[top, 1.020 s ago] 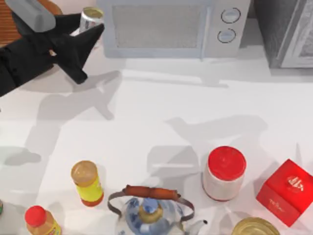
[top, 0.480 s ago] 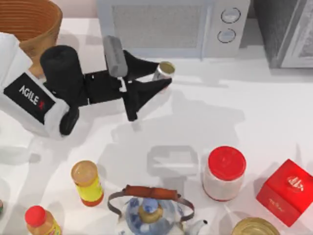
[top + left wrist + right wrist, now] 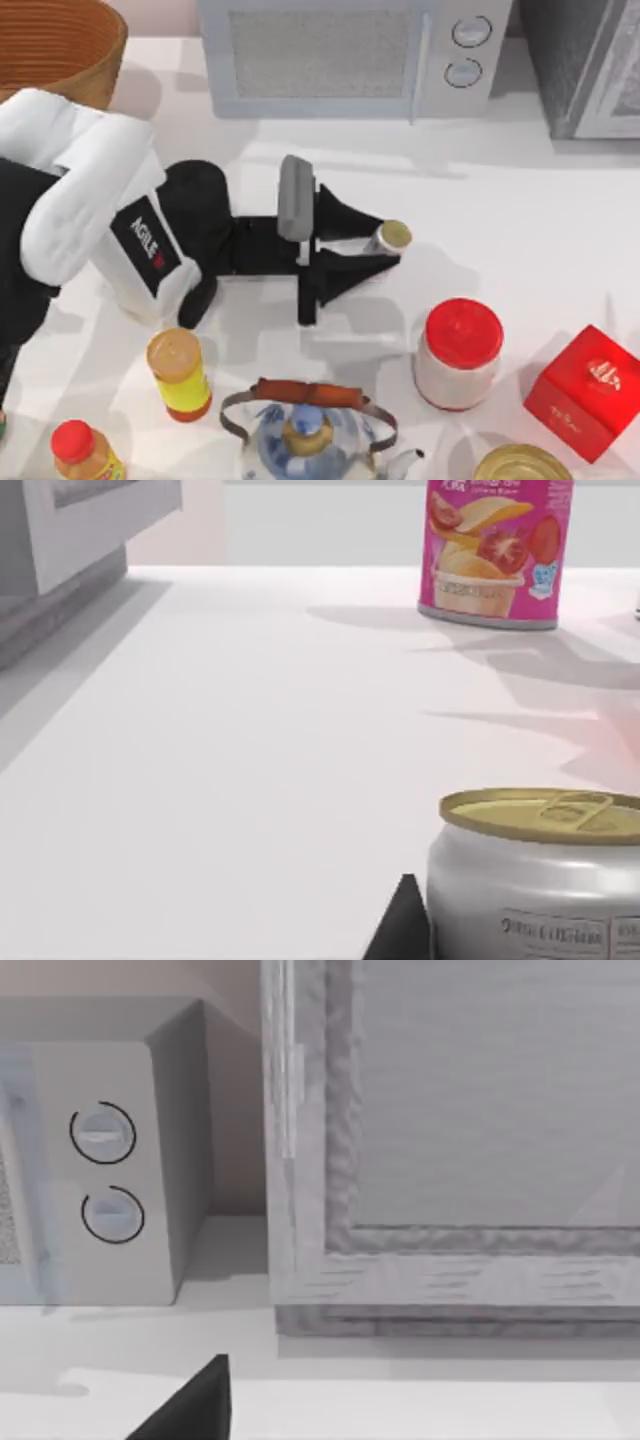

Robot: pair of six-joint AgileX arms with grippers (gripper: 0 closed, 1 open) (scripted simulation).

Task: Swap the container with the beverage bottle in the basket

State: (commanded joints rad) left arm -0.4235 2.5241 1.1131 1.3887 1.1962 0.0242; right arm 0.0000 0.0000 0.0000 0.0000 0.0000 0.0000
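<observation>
Left gripper (image 3: 385,247) clamps the silver can (image 3: 388,238) at mid-table — apparently taken out to free room in the basket (image 3: 60,45), which sits far left, cut off, its contents unseen. Right of it, the red-lidded jar (image 3: 459,352) stands near.

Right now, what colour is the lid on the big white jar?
Red. The jar has a plain red lid, best seen in the top view.

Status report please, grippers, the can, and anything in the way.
Left gripper shut on silver can, mid-table. Basket far left. Red-lidded jar close beside.
</observation>
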